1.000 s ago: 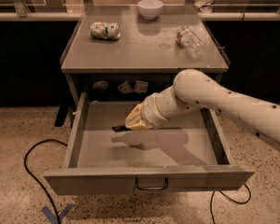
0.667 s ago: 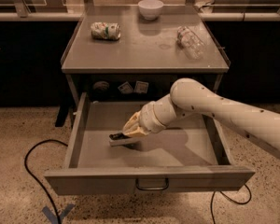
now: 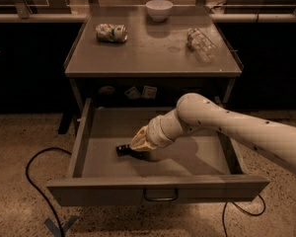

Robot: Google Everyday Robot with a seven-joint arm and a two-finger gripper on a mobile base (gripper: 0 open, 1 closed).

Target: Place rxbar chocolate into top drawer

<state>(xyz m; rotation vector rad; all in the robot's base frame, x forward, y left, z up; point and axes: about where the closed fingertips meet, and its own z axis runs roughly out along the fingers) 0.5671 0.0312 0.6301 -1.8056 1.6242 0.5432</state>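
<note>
The top drawer (image 3: pixel 89 191) is pulled wide open below the grey table, its curved handle (image 3: pixel 160 197) at the front centre. My gripper (image 3: pixel 136 151) is low inside the drawer, left of centre, at the end of the white arm that reaches in from the right. It is shut on the rxbar chocolate (image 3: pixel 122 149), a small dark bar that sticks out to the left of the gripper. The bar is at or just above the drawer floor.
On the table top (image 3: pixel 153 53) lie a crushed green-white can (image 3: pixel 111 32) at the left, a clear plastic bottle (image 3: pixel 200 39) at the right and a white bowl (image 3: pixel 159 9) at the back. A black cable (image 3: pixel 34 181) runs over the floor at the left.
My gripper has moved down inside the drawer with the bar in it, bringing the bar close to the drawer floor.
</note>
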